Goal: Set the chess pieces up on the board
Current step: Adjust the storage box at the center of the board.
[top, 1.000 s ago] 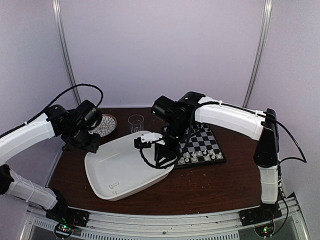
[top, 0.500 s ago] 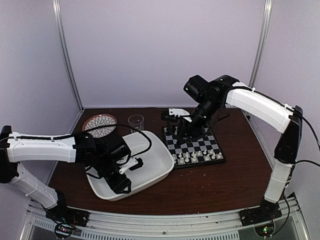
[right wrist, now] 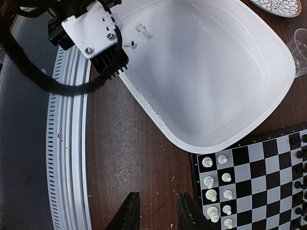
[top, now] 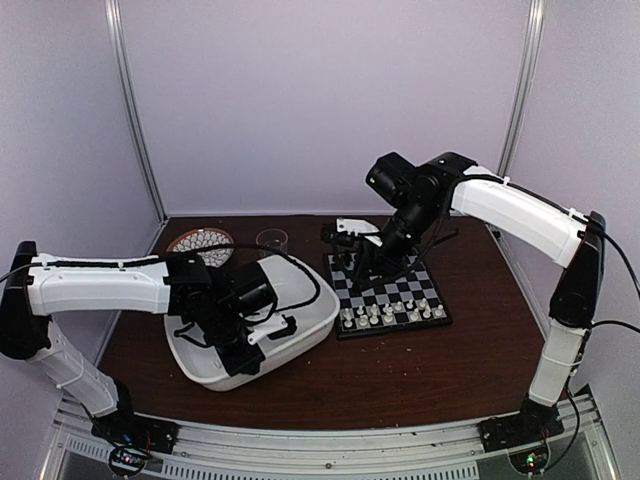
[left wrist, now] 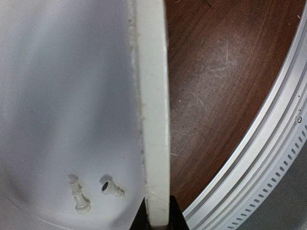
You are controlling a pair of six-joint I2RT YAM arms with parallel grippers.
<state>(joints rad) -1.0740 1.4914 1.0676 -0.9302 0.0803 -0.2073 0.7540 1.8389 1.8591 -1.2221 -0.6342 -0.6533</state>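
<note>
The board (right wrist: 261,165) is checked in black and pale grey-white, with a thin black rim. The chess pieces (right wrist: 211,195) are white, and the other chessmen (right wrist: 301,154) are black. The tray (left wrist: 153,96) is plain white. The worktop (left wrist: 220,86) is dark reddish-brown with a wood grain, and its rail (left wrist: 259,158) is silver. The plate (top: 200,243) has a dark lattice pattern on white.

The tray rim (left wrist: 156,120) walls off two loose chess pieces (left wrist: 80,194) — the left gripper (left wrist: 158,218) crowds that corner. The table strip (right wrist: 139,158) in front of the board (right wrist: 259,177) lies open.
</note>
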